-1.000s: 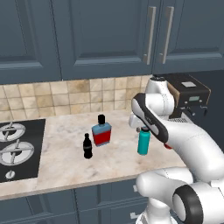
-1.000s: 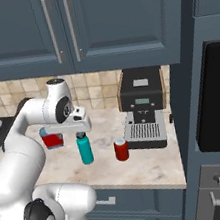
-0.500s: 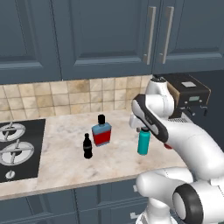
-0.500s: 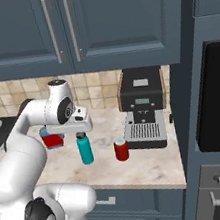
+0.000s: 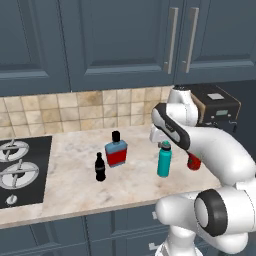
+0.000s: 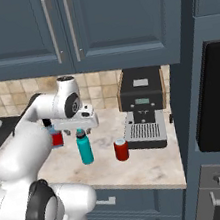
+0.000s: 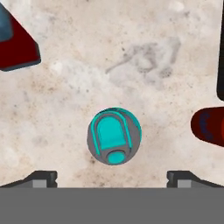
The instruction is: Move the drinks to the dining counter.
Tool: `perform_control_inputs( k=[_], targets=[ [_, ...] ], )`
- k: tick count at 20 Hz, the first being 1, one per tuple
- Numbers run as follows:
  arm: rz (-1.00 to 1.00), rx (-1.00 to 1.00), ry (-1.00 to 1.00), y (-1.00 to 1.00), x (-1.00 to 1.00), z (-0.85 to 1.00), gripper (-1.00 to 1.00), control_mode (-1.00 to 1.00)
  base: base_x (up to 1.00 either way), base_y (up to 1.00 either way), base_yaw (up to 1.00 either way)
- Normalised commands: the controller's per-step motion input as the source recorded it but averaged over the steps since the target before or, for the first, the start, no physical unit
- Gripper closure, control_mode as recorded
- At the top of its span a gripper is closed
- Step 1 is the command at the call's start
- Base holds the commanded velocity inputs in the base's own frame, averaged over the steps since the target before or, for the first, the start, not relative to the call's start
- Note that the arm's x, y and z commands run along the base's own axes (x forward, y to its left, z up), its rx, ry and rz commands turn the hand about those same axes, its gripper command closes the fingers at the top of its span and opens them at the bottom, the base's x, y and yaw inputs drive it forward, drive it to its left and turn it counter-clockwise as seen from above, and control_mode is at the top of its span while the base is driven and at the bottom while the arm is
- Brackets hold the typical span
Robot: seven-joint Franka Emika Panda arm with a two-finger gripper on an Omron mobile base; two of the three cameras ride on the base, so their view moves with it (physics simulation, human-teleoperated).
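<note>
Left base: teal bottle upright on the stove-side counter, 1 of 4 drinks.
Right base: gripper poised over its cap.
Hand: jaws spread wide, nothing pinched.
Risk: an off-centre descent could topple it toward the can.

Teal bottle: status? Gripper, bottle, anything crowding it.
Gripper open, above teal bottle, looking straight down on its cap. Bottle upright on marble counter, not held. Red can stands beside it, apart; nothing between the fingers.
</note>
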Motion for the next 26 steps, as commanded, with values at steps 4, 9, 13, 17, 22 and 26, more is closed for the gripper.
perform_control_inputs(
  k=[4, 9, 13, 17, 22, 26],
  targets=[
    [0.00, 0.00, 0.10, -0.09, 0.24, -0.08, -1.00, -1.00, 0.00, 0.00, 0.00],
    [0.00, 0.00, 0.07, 0.00, 0.20, -0.17, -1.00, -1.00, 0.00, 0.00, 0.00],
    [0.00, 0.00, 0.08, 0.00, 0.07, -0.22, -1.00, -1.00, 0.00, 0.00, 0.00],
    [0.00, 0.00, 0.07, 0.00, 0.00, -0.23, -1.00, -1.00, 0.00, 0.00, 0.00],
    [0.00, 0.00, 0.04, 0.00, 0.00, -0.17, -1.00, -1.00, 0.00, 0.00, 0.00],
    [0.00, 0.00, 0.00, 0.00, -0.01, -0.10, -1.00, -1.00, 0.00, 0.00, 0.00]
  ],
)
